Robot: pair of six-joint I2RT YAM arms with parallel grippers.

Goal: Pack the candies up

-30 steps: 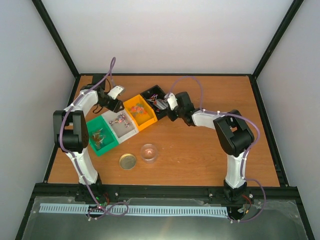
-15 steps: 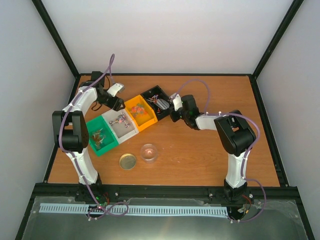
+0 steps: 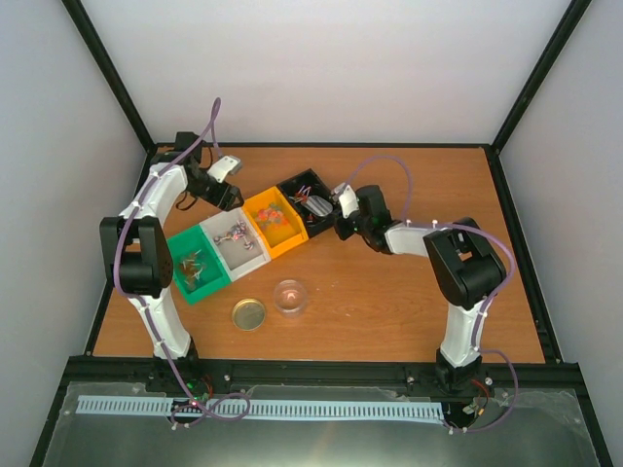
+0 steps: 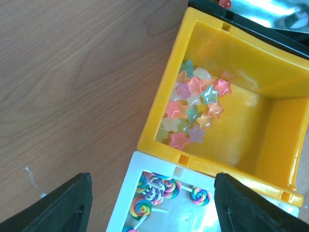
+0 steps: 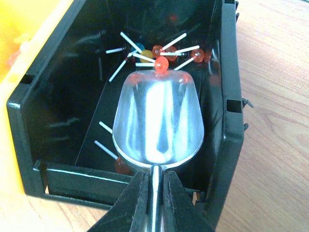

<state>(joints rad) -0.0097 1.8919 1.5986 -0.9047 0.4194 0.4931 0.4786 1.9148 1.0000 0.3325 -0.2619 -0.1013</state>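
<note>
Four small bins stand in a slanted row across the middle of the top view, on the wooden surface (image 3: 389, 292) — a green bin (image 3: 214, 289), a white bin (image 3: 251, 265), a yellow bin (image 3: 290, 241) and a black bin (image 3: 290, 178), running from lower left to upper right. The candies (image 4: 195, 108) lie inside them: pastel stars piled in the left half of the yellow bin in the left wrist view, swirled lollipops in the white bin below it, and red and orange ball lollipops on white sticks near the top of the right wrist view, in the black bin. The left tool (image 4: 152, 193) is released, its dark fingers spread at the two bottom corners of its frame with nothing between them, above where the yellow and white bins meet. The right tool (image 5: 153, 195) is clenched on the thin handle of a shiny scoop (image 5: 157, 116), whose bowl is down inside the black bin, a red lollipop right at its front lip. In the lower middle of the top view a round gold lid (image 3: 248, 313) lies near a clear round container (image 3: 290, 295) — both outside the bins.
</note>
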